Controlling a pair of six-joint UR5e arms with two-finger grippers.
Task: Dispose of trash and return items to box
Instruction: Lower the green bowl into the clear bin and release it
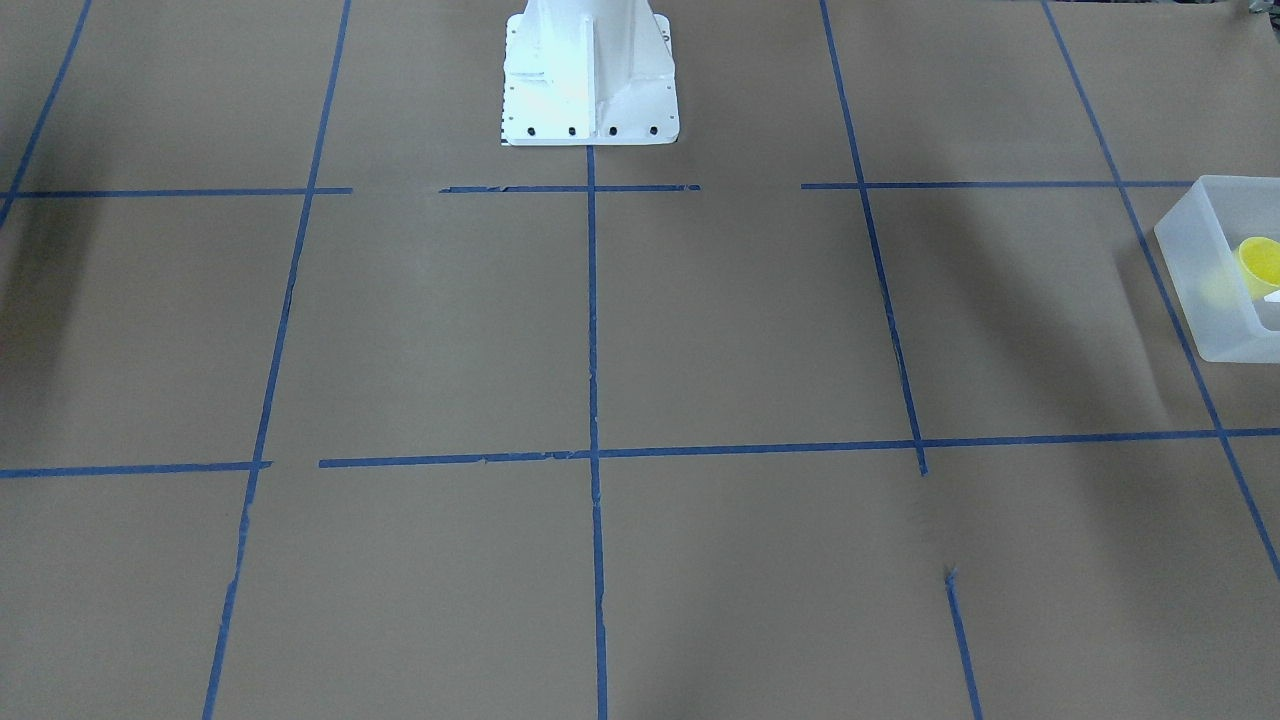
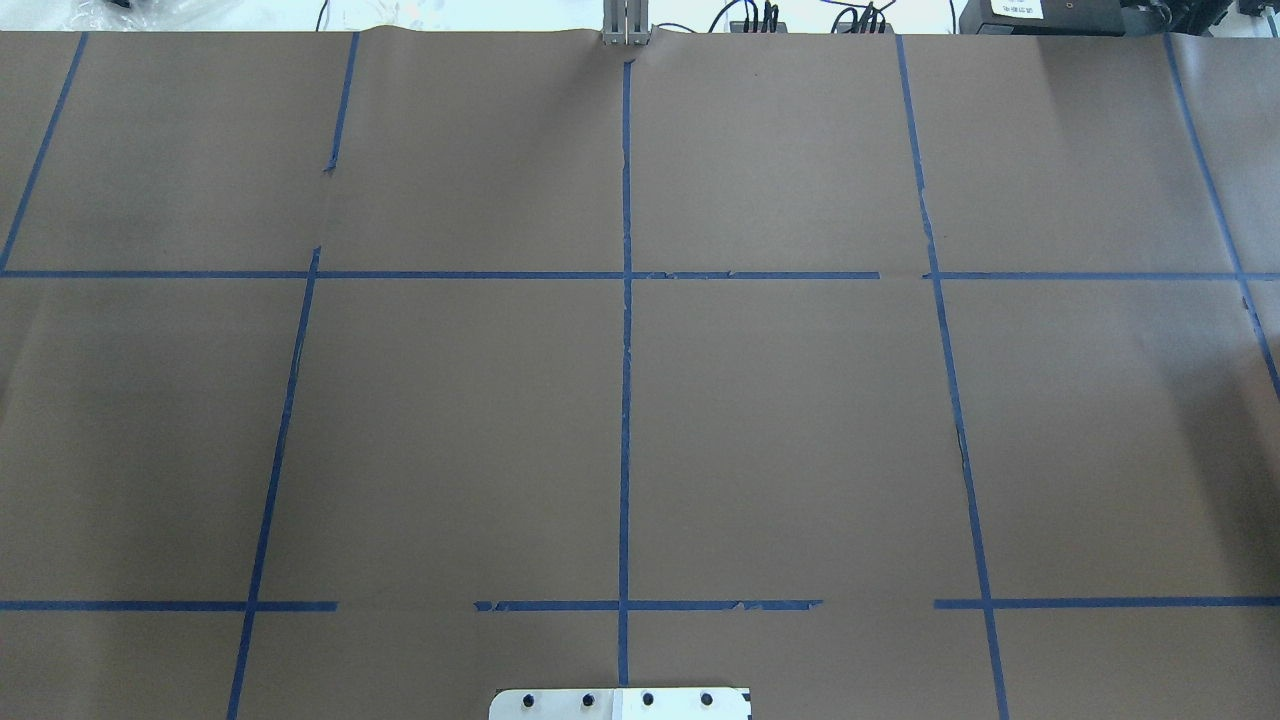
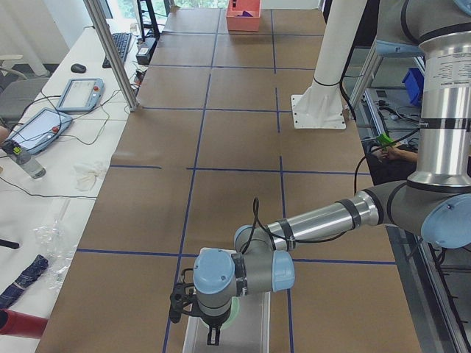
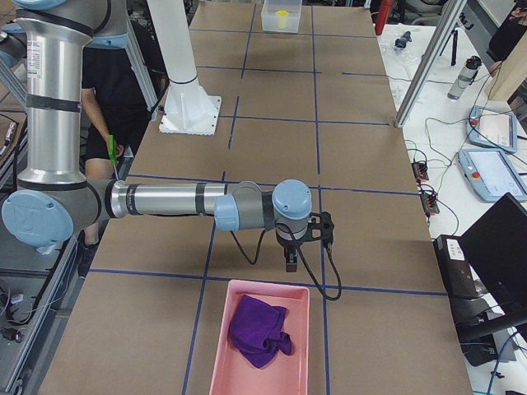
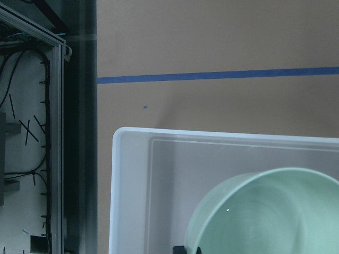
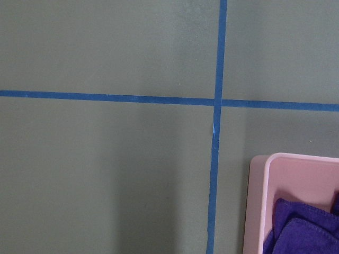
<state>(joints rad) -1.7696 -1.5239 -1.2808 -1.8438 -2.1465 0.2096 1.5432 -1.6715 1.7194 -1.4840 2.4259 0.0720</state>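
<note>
The frosted white box (image 5: 132, 185) fills the lower half of the left wrist view. The pale mint-green bowl (image 5: 265, 211) hangs tilted over its inside, its rim between the dark tips of my left gripper (image 5: 189, 248), which is shut on it. In the exterior left view the left gripper (image 3: 213, 337) hovers above the box (image 3: 254, 327). The yellow cup (image 1: 1260, 262) lies inside the box (image 1: 1215, 270) at the table's end. My right gripper (image 4: 290, 263) hangs just beyond a pink tray; I cannot tell whether it is open or shut.
A pink tray (image 4: 216, 346) holding a purple cloth (image 4: 259, 329) sits at the table's other end, also in the right wrist view (image 6: 259, 201). The white robot base (image 1: 590, 70) stands mid-table. The table edge and a cable rail (image 5: 47, 132) lie beside the box.
</note>
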